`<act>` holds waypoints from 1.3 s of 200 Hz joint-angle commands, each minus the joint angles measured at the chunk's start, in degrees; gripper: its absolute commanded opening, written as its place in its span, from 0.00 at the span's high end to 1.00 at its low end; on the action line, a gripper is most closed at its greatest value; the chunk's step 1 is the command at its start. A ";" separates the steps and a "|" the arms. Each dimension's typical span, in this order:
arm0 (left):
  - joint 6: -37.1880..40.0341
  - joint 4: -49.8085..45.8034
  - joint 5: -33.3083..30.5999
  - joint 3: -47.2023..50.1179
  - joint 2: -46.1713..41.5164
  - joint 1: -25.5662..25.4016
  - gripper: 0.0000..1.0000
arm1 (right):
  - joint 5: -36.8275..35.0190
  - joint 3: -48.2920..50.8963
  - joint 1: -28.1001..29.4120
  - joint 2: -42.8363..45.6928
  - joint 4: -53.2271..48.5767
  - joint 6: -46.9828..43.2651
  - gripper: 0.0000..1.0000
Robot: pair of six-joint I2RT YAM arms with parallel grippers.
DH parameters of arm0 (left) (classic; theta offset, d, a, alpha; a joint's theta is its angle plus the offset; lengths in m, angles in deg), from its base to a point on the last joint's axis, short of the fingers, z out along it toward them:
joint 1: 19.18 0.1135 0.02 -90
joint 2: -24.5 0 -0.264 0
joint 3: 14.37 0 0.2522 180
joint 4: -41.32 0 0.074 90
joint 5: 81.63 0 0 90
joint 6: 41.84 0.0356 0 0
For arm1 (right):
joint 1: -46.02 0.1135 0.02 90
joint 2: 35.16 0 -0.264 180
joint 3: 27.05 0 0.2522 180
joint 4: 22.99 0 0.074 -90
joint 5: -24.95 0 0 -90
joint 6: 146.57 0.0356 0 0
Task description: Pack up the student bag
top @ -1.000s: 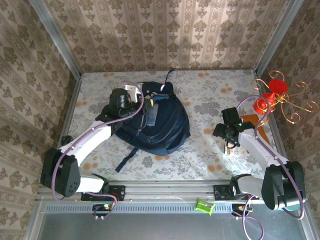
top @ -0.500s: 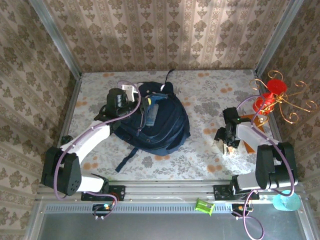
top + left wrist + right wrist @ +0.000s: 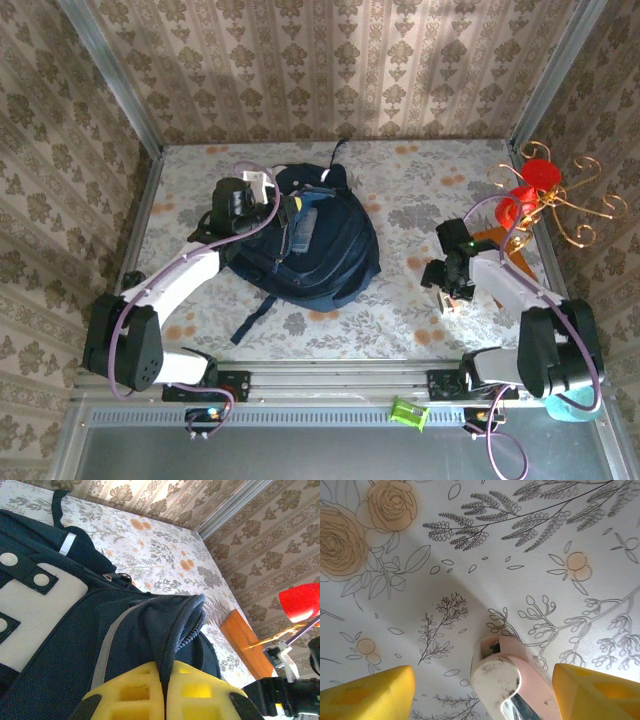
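Slippage looms: left gripper (image 3: pixel 164 680) clamps a thin fold of the student bag (image 3: pixel 120 630), while right gripper (image 3: pixel 482 695), wide and empty, straddles a rounded pinkish item (image 3: pixel 497 677), perhaps an eraser.

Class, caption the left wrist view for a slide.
Left gripper, shut, pinches a fold of the navy student bag on a floral tablecloth.

Readable text: none in any view.
student bag (image 3: pixel 330 250), pale patch (image 3: pixel 42 610): no lettering legible.
pink-white object (image 3: pixel 506 682): no marking legible.
surface (image 3: pixel 470 545): floral print, no words or numbers.
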 commanded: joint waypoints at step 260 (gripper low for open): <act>-2.25 6.40 0.05 0.51 -1.62 1.14 1.00 | -7.11 9.97 2.80 12.11 2.34 7.60 0.19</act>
